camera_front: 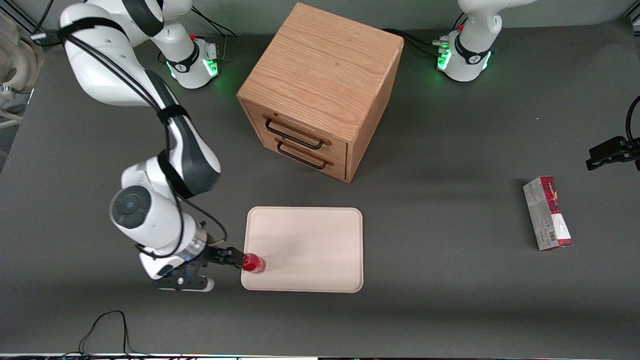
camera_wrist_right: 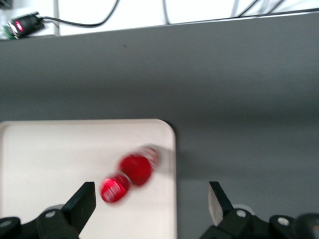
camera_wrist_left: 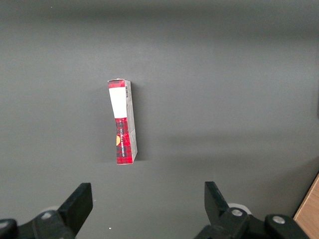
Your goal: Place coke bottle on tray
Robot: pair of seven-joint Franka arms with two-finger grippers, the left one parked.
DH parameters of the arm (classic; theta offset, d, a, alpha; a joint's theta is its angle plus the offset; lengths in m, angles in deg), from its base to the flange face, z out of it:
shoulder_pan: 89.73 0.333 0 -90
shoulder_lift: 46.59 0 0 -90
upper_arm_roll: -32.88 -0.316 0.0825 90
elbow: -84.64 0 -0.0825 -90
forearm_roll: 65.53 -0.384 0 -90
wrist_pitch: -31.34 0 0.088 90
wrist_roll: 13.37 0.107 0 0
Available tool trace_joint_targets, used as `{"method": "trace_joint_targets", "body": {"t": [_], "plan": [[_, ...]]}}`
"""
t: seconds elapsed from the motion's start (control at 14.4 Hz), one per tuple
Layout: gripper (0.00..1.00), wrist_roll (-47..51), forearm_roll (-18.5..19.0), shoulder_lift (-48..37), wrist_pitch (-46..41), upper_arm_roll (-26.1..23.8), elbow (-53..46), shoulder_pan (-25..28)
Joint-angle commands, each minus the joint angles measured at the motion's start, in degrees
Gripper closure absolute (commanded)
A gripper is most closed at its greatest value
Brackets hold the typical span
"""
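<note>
nearby, coke bottle [camera_front: 253, 263] on tray [camera_front: 310, 240] corner, end effector [camera_front: 235, 258] spread wide beside it, wooden drawer cabinet [camera_front: 320, 90], carton [camera_front: 547, 213]

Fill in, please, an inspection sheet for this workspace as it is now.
Surface: dark grey table.
Job's things: coke bottle on the tray, at its corner near the working arm; tilt unclear.
Clutter: red-and-grey carton, lying toward the parked arm's end.
Grippers: right claw open, above the bottle, not holding it.
Cables: black cable at the table edge nearest the front camera.
Surroundings: wooden drawer cabinet, both drawers shut.
</note>
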Motion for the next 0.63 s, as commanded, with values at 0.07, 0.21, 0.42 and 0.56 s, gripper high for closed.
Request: {"method": "trace_joint_targets", "body": {"t": [0.07, 0.21, 0.42, 0.56], "plan": [[0.0, -10.64, -0.14, -16.9, -6.87, 5.07, 14.62, -0.46], [0.0, -15.92, -0.93, -25.07, -7.31, 7.01, 23.42, -2.03], [0.0, -23.22, -7.68, -34.41, -9.67, 12.62, 31.27, -2.83], [0.0, -27.35, -10.07, -38.37, -14.41, 16.14, 31.98, -2.92]]}}
